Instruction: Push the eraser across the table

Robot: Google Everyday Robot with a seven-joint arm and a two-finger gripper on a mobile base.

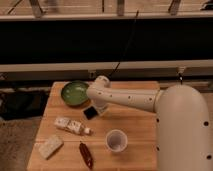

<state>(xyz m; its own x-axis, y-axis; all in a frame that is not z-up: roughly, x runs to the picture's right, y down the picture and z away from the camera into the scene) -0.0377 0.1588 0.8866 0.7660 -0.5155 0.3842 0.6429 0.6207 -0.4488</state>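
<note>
**Arm bent low over the counter, black eraser at its tip**

The white arm reaches in from the right and folds down toward the light wooden plank counter (135,125). Its hand (99,109) sits low at the arm's end, just right of the small flat black rectangular eraser (90,112); whether the two touch, I cannot tell.

The eraser is tilted on the counter's left-centre, just below the round green bowl (75,93) near the far left corner. Just below and to the left of the eraser lies a pale capped bottle (71,125). A pale whitish sponge-like block (50,146) rests near the front left corner, with a dark reddish elongated item (86,154) beside it toward the front edge. A white paper cup (116,140) stands upright to the right of these.
</note>
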